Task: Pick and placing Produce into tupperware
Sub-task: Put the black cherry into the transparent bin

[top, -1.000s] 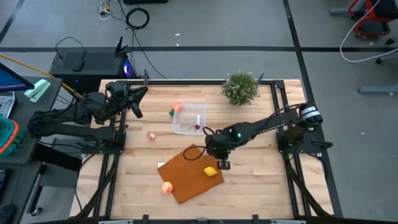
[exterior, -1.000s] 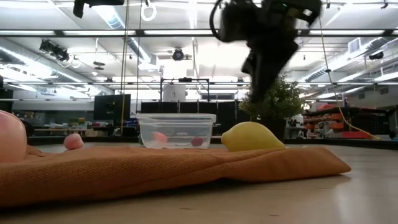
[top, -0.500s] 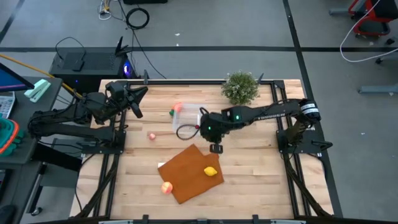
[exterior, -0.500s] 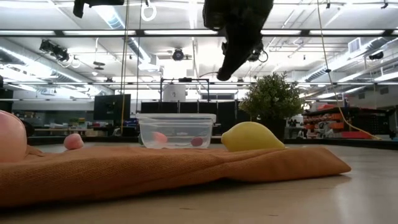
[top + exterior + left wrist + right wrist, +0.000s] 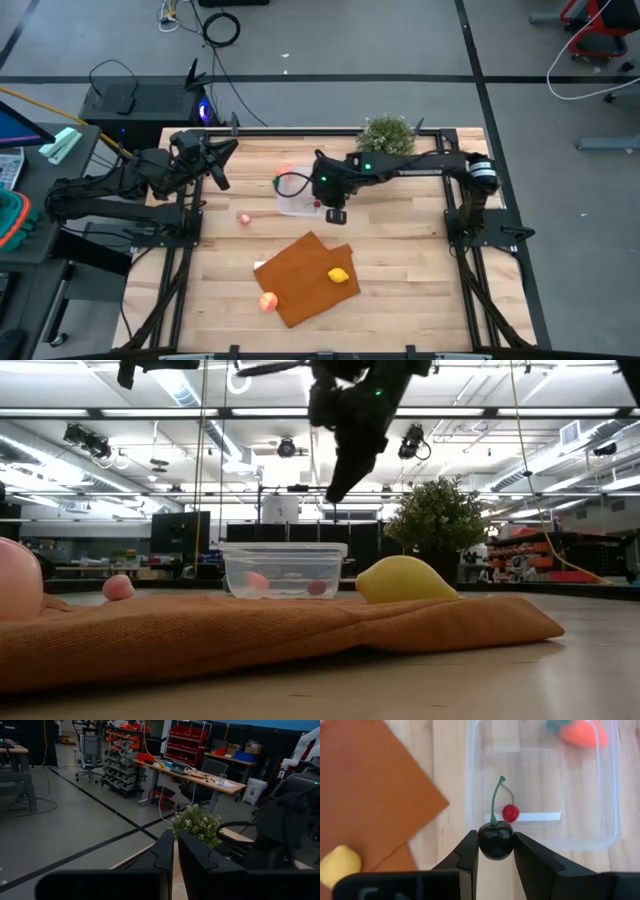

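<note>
Gripping a glossy dark cherry (image 5: 496,840) with green stem, right pincer (image 5: 496,851) clamps it.

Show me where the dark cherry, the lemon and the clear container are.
dark cherry (image 5: 495,839), right wrist view, on its round body.
lemon (image 5: 405,579), low view, on its yellow side.
clear container (image 5: 607,827), right wrist view, on its rim.
</note>
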Tool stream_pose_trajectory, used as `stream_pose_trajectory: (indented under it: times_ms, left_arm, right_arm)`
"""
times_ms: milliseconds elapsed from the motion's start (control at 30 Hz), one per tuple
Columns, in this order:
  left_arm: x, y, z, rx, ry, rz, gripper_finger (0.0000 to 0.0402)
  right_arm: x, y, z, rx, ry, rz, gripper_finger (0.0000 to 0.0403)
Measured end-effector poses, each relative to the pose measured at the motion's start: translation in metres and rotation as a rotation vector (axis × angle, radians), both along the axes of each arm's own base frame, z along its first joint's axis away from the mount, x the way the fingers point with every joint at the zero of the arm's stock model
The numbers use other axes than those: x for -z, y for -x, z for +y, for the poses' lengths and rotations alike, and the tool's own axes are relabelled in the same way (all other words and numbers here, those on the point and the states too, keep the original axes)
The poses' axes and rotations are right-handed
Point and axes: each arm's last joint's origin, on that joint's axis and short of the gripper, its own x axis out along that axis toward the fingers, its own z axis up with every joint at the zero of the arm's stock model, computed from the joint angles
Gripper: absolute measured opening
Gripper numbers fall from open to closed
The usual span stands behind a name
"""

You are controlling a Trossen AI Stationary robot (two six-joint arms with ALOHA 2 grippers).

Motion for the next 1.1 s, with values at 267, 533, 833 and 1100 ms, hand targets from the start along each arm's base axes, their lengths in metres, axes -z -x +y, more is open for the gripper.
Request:
stream_pose_trajectory:
  times_ms: [267,533,833,1100]
  left_arm:
    - [0.000,0.000,0.000,0.000,0.008,-0.006,0.0034]
    - [0.001,0.000,0.000,0.000,0.008,0.002,0.0031]
    - [0.001,0.000,0.000,0.000,0.008,0.002,0.0032]
    - [0.001,0.000,0.000,0.000,0.007,0.010,0.0032]
  right_arm:
    - [0.011,-0.034,-0.023,-0.026,0.009,0.090,0.0075]
    - [0.020,-0.051,-0.056,0.012,0.008,0.098,0.0075]
    - [0.048,-0.051,-0.066,0.001,-0.037,0.213,0.0075]
    - [0.050,-0.056,-0.066,-0.024,-0.028,0.175,0.0075]
